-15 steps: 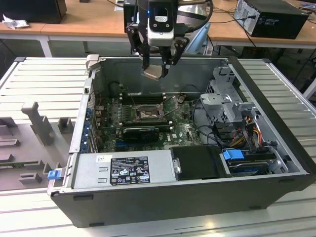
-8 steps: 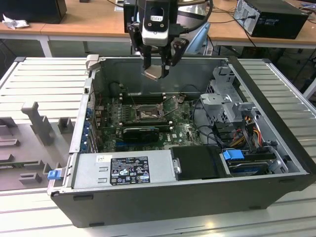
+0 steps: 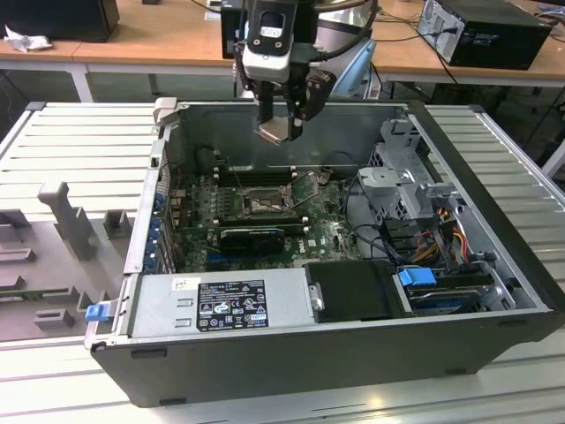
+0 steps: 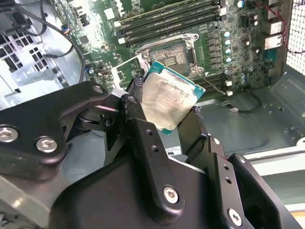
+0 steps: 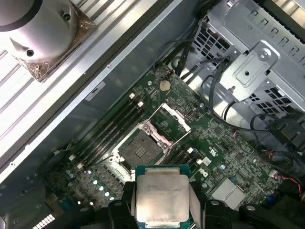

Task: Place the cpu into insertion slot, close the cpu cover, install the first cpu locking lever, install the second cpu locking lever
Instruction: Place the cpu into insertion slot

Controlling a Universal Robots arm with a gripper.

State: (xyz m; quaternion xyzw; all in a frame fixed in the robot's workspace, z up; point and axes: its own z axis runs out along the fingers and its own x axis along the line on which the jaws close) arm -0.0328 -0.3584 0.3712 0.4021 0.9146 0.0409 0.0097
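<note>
Silvery cpu [image 5: 162,193] sits clamped in gripper [image 5: 162,206] above insertion slot [image 5: 140,150].

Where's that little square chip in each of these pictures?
Exterior view: the cpu hangs in the claw, high above the insertion slot.
Second wrist view: the cpu, tilted, in the claw beside the slot.
First wrist view: the cpu lies face-on, beside the slot.
Shared landmark: the empty insertion slot.

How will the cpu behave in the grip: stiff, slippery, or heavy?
Probably stiff: the cpu is a flat plate and shows no bend while clamped in the tool. Possibly slippery: its metal top looks smooth, and it is held only by two edges. Likely light, since it looks thin.
</note>
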